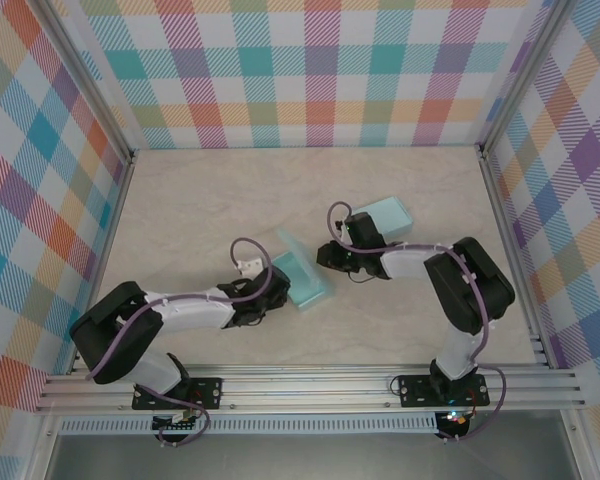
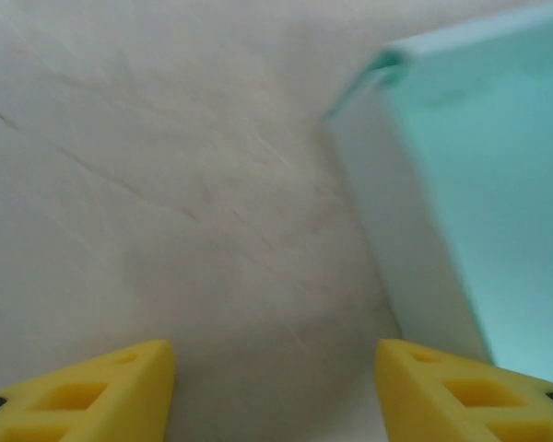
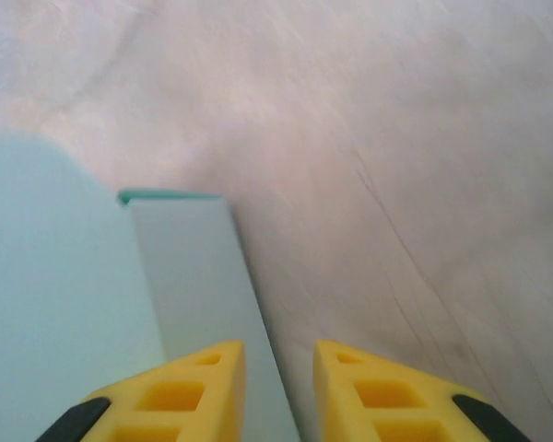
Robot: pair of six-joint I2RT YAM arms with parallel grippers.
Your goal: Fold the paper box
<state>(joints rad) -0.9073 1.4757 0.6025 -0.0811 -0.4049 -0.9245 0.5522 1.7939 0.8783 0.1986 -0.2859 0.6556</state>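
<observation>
A light teal paper box [image 1: 302, 278] lies at mid-table with one flap standing up along its right side. My left gripper [image 1: 267, 296] is just left of it. In the left wrist view the gripper [image 2: 276, 391] is open, with bare table between its yellow fingers and the box [image 2: 479, 184] off to the right. My right gripper [image 1: 326, 258] hangs close over the box's right side. Its fingers [image 3: 278, 391] stand open by a narrow gap. The edge of a teal box wall [image 3: 198, 276] runs under that gap, and I see nothing clamped.
A second teal box [image 1: 385, 218] sits behind the right arm. Plaid walls enclose the table on three sides. The aluminium rail [image 1: 310, 385] with both arm bases runs along the near edge. Bare tabletop [image 1: 190, 210] stretches to the far left.
</observation>
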